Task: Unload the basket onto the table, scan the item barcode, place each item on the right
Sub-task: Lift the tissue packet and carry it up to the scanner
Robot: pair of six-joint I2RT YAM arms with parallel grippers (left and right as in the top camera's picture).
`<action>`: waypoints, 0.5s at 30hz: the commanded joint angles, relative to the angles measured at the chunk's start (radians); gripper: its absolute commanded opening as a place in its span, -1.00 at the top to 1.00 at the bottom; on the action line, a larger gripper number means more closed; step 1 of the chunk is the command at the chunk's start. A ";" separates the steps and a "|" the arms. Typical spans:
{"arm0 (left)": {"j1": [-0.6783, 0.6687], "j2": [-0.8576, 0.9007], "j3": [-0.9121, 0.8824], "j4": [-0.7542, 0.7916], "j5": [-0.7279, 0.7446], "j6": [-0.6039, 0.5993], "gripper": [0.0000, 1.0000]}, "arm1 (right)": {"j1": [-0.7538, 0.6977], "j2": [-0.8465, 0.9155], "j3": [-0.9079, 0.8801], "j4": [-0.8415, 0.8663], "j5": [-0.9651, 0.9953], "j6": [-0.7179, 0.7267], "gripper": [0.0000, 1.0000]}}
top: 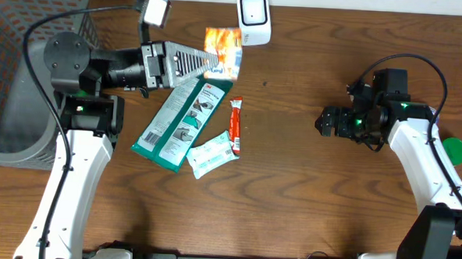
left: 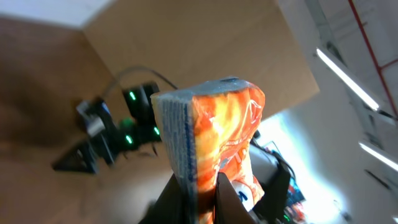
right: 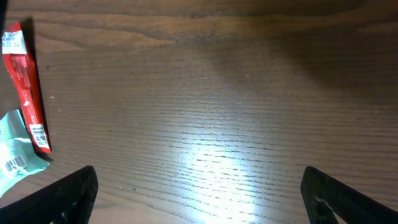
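While right gripper (right: 199, 198) gapes wide, left gripper (top: 211, 64) pinches orange packet (top: 224, 43).

The orange snack packet (top: 223, 49), edged with a pale blue-and-white sealed seam, is pinched at one end in the closed jaws of the left gripper (top: 215, 65) and held out roughly flat. Just beside it, the white box-shaped scanner (top: 253, 19) with a rounded window sits at the tabletop's (top: 306, 187) far edge.
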 commanded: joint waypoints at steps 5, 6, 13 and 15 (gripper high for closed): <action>-0.013 -0.002 0.019 -0.451 -0.593 0.416 0.86 | 0.000 -0.004 -0.006 0.000 0.003 -0.005 -0.99; -0.042 -0.001 0.019 -0.639 -0.823 0.532 0.85 | 0.000 -0.004 -0.006 0.000 0.003 -0.005 -0.99; -0.201 0.012 0.120 -1.031 -1.110 0.790 0.86 | 0.000 -0.004 -0.006 0.000 0.002 -0.005 -0.99; -0.238 0.063 0.329 -1.268 -1.201 0.879 0.87 | 0.000 -0.004 -0.006 0.000 0.003 -0.005 -0.99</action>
